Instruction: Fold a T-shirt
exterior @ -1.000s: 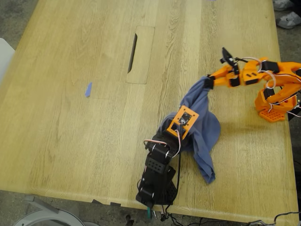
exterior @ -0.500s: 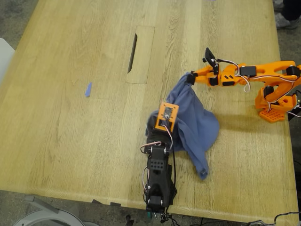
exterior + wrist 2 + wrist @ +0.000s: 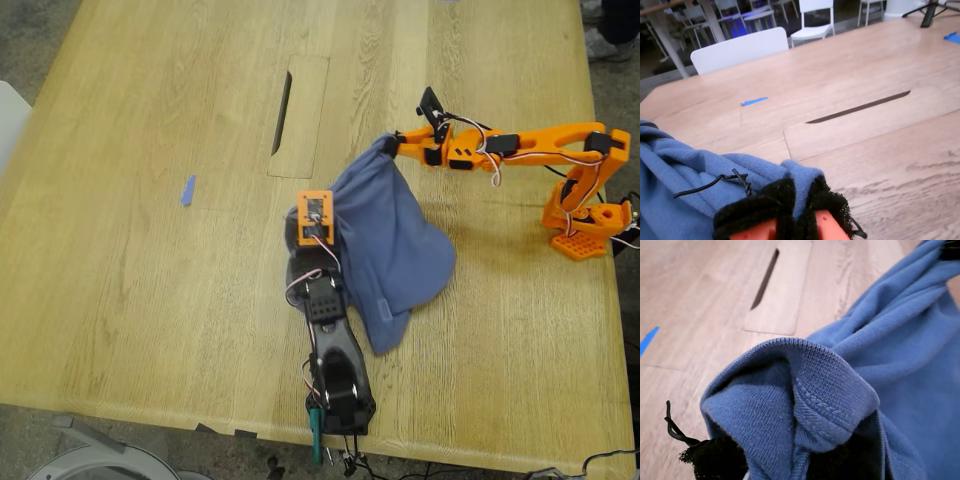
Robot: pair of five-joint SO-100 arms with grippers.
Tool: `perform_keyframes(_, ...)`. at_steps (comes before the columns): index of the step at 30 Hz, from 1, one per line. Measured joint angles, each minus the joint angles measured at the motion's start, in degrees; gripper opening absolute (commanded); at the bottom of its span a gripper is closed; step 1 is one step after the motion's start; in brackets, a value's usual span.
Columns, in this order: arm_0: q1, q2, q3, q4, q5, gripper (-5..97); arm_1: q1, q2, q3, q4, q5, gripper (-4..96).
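My first tool (image 3: 312, 238), on the black arm, is pinched on a ribbed hem of the shirt (image 3: 385, 235); my second tool (image 3: 388, 146), on the orange arm, is pressed together on another bunched edge. The cloth hangs between the two as a taut ridge running from the first tool up toward the exterior view's upper right, with the rest drooping onto the surface (image 3: 150, 280) at the exterior view's right of the black arm. Neither tool is nearer; both share the load. The slot (image 3: 283, 112) and the tape scrap (image 3: 187, 190) lie well apart toward the exterior view's left, so I judge nothing blocks spreading the shirt that way.
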Motion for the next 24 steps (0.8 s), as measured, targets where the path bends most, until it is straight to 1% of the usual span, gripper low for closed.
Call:
perform_keyframes(5, -3.1, -11.1, -0.8, -13.5, 0.0, 0, 1.3, -7.6, -3.8, -6.4, -0.4, 0.5)
perform_keyframes(12, -5.2, -28.6, -9.6, -28.5, 0.0, 0, 3.8, -15.2, -6.4, -16.0, -0.8, 0.5)
perform_keyframes(15, -5.2, -32.4, -12.6, -31.1, 0.0, 0, 4.8, -17.0, -6.9, -18.9, -0.8, 0.5)
perform_keyframes(18, -5.2, -33.1, -13.4, -31.8, 0.0, 0, 5.8, -18.1, -7.8, -20.8, -0.8, 0.5)
perform_keyframes(24, -5.2, -35.7, -15.4, -34.6, 0.0, 0, 7.6, -21.9, -13.9, -21.4, -0.9, 0.5)
